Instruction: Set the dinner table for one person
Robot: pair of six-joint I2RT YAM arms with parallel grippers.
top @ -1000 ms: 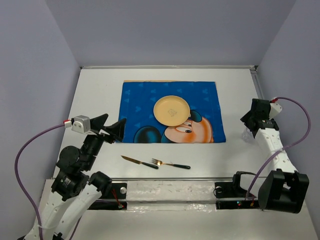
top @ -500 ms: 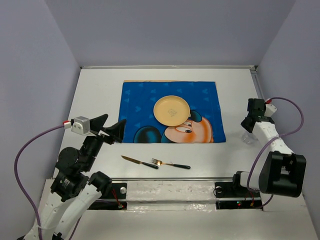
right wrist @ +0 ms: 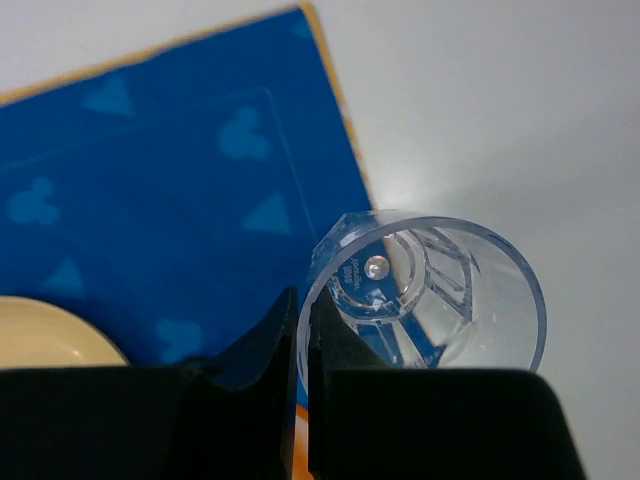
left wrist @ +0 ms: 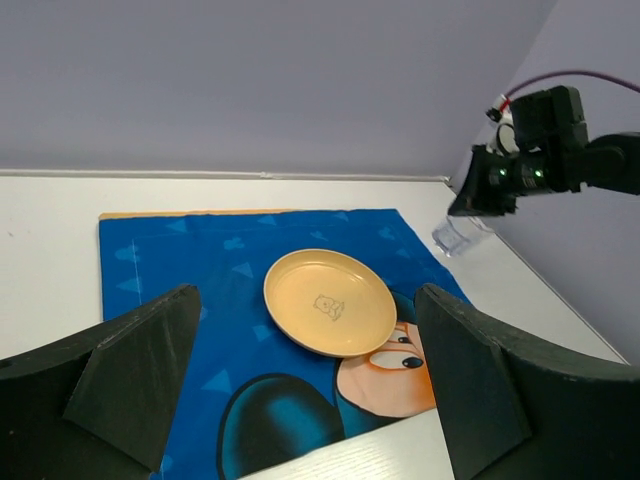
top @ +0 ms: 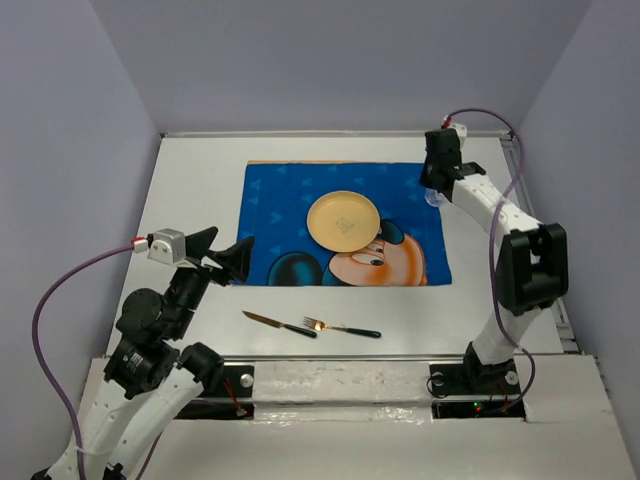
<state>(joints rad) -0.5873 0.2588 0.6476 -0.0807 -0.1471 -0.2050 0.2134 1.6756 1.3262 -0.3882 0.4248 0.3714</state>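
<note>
A clear plastic cup (right wrist: pixel 468 272) hangs tilted over the far right corner of the blue cartoon-mouse mat (top: pixel 290 200). My right gripper (right wrist: pixel 303 305) is shut on its rim, one finger inside and one outside. From above, the right gripper (top: pixel 437 180) and the cup (top: pixel 434 198) sit at that corner. A yellow plate (top: pixel 343 221) lies in the middle of the mat on the white dinner table (top: pixel 195 185). A knife (top: pixel 278 323) and a fork (top: pixel 342 328) lie on the table near the front edge. My left gripper (top: pixel 225 258) stands open and holds nothing, left of the mat.
In the left wrist view the plate (left wrist: pixel 328 302) lies between my wide-apart fingers, with the cup (left wrist: pixel 457 236) and right gripper (left wrist: pixel 482 196) beyond it. Grey walls close in the table at the back and on both sides.
The right gripper shut on the cup at the table's right side. It then swung the cup up and left to the mat's far right corner. The left arm stayed still.
</note>
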